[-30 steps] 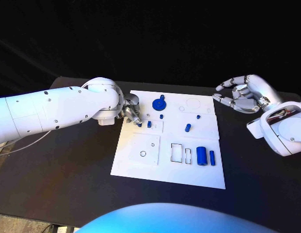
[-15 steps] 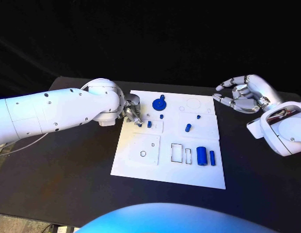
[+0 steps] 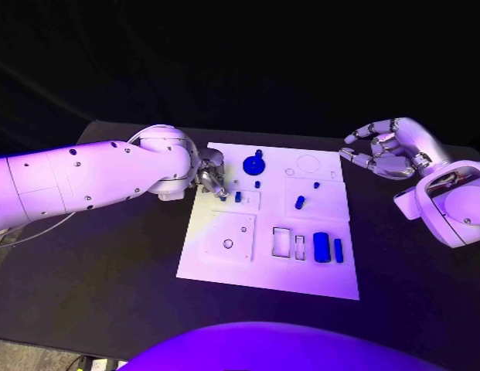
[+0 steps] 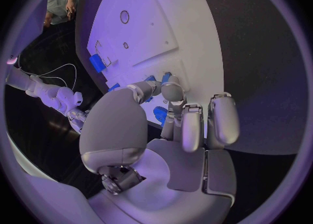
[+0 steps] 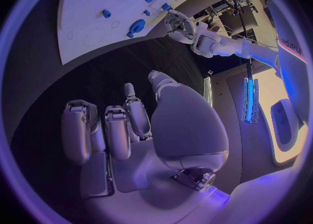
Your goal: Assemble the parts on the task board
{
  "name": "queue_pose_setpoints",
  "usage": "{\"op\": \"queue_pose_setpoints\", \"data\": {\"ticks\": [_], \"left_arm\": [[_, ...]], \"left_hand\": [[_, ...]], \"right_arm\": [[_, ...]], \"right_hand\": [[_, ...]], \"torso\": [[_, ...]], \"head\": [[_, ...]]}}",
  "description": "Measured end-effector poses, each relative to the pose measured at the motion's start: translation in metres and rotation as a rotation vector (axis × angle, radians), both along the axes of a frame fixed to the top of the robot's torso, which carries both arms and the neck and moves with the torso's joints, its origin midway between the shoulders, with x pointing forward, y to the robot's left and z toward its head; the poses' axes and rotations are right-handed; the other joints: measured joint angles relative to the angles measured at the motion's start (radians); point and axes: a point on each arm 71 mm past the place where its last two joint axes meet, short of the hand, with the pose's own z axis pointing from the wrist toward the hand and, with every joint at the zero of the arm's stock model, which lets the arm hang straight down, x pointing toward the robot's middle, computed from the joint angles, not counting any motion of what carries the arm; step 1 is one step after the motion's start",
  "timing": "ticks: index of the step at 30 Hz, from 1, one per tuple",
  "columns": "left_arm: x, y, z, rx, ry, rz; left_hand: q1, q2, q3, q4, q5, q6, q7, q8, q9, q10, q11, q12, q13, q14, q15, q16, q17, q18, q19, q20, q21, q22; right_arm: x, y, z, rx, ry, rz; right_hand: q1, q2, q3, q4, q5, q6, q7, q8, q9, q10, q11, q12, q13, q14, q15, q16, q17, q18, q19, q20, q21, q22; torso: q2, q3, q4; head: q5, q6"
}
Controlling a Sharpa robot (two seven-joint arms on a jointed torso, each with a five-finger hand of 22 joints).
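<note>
Black table (image 3: 106,263) under a dark backdrop; the white task board (image 3: 267,270) lies at its centre. We log the left hand (image 3: 209,175) at the board's far-left part, fingers bunched with their tips down at a small blue peg (image 3: 237,196) by a square outline. From the left wrist view the fingertips (image 4: 171,89) crowd round blue pieces there, but we cannot tell whether the peg is pinched or merely touched. The right hand (image 3: 387,148) hovers off the board's far right corner, fingers curled loosely and apart, holding nothing (palm turned toward the board). Elsewhere on the board: a round blue gear (image 3: 253,165) near the top, a slanted blue pin (image 3: 299,202) mid-board, and two upright blue blocks (image 3: 322,247) beside empty rectangular slots (image 3: 282,242). We judge the step in hand to be seating or picking the small peg at the left. The next move likely calls for a firm pinch and vertical alignment over its hole before pressing.
</note>
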Motion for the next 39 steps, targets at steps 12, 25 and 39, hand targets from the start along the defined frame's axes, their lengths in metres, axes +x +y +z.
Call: {"op": "queue_pose_setpoints", "data": {"ticks": [12,25,39], "left_arm": [[0.0005,0.0020,-0.0007,-0.004,0.004,0.006],[-0.0002,0.0030,-0.0013,-0.018,0.015,0.015],[-0.0007,0.0036,-0.0020,-0.028,0.023,0.020]], "left_hand": [[-0.007,-0.007,-0.023,-0.023,-0.012,0.014,-0.007,0.004,0.006,0.008,-0.001,0.016,0.017,-0.004,-0.004,0.000,0.000,0.000,0.000,0.000,0.004,0.005],[0.001,-0.017,-0.028,-0.028,-0.012,0.019,-0.009,0.004,0.007,0.011,-0.003,0.018,0.022,-0.004,-0.004,0.000,0.000,0.000,0.000,0.000,0.004,0.005],[0.002,-0.017,-0.035,-0.035,-0.015,0.023,-0.009,0.004,0.011,0.018,-0.004,0.034,0.046,-0.004,-0.003,0.004,0.000,0.000,0.004,-0.004,0.004,0.010]], "right_arm": [[0.0001,-0.0001,0.0000,0.000,-0.001,0.000],[0.0002,0.0001,0.0001,0.000,-0.001,0.001],[0.0002,0.0000,0.0000,0.000,-0.002,0.001]], "right_hand": [[0.000,0.000,0.000,0.000,0.000,0.000,0.000,0.000,0.000,0.000,0.000,0.000,0.000,0.000,0.000,0.000,0.000,0.000,0.000,0.000,0.000,0.001],[0.000,0.000,0.000,0.000,0.005,0.000,0.000,0.000,0.000,0.000,0.000,0.000,0.000,0.000,0.000,0.000,0.001,0.000,0.000,0.000,-0.006,0.001],[0.000,0.000,0.000,0.000,0.005,0.000,0.000,0.000,0.000,0.000,0.000,0.000,0.000,0.000,0.000,0.000,0.001,0.000,0.000,0.000,-0.006,0.001]], "torso": [[0.000,-0.0001,0.0002],[0.000,0.0000,0.0005],[0.000,0.0006,-0.0002]], "head": [[0.001,-0.004],[0.002,-0.007],[0.004,-0.009]]}}
